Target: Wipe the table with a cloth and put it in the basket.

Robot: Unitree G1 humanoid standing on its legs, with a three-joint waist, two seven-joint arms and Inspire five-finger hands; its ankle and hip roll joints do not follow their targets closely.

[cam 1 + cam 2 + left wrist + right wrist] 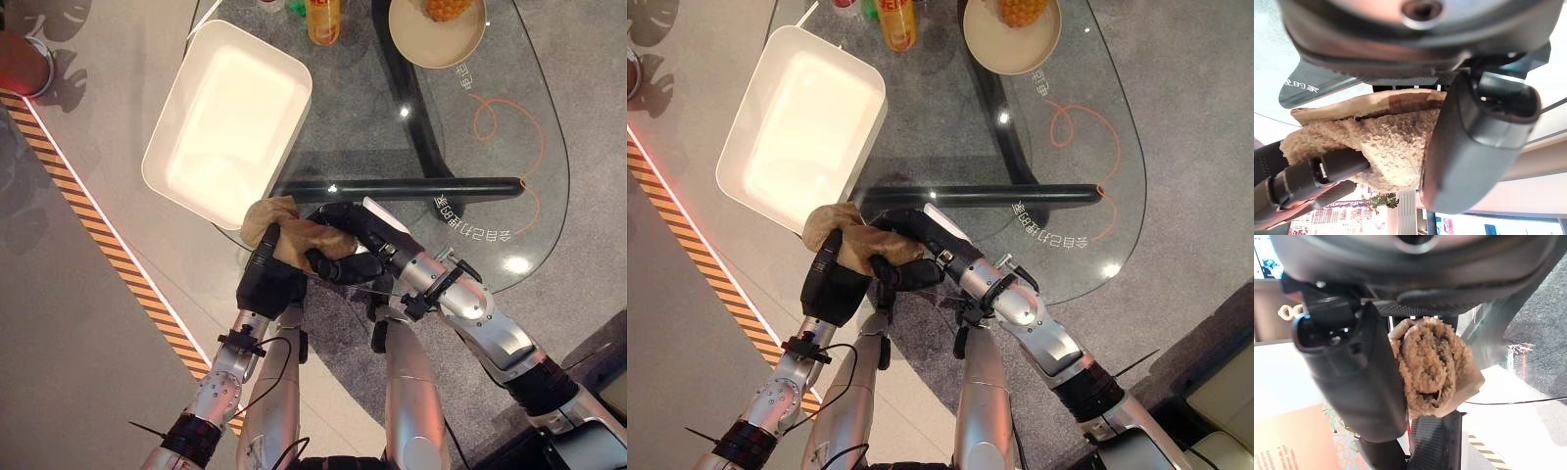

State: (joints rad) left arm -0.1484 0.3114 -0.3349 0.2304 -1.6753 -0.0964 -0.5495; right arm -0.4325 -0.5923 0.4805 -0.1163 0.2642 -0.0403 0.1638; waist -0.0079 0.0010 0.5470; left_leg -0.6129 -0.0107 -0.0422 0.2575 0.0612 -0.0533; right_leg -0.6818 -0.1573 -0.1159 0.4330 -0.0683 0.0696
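A brown fuzzy cloth (pixel 284 227) is bunched up at the near left edge of the glass table (pixel 509 166), just in front of the white rectangular basket (pixel 230 127). My left hand (pixel 266 281) grips it from below, with its thumb (pixel 1474 147) pressed into the pile of the cloth (pixel 1391 142). From the right, my right hand (pixel 345 253) curls its fingers round the same cloth (pixel 1432 367), pinching it against its thumb (pixel 1356 382). The two hands meet on the cloth (pixel 844 240) over the table's rim. Nothing lies in the basket.
An orange bottle (pixel 323 20) and a beige plate (pixel 421 44) holding yellow fruit stand at the far side of the table. A black frame bar (pixel 411 188) runs under the glass. Striped tape (pixel 108 245) crosses the floor on the left.
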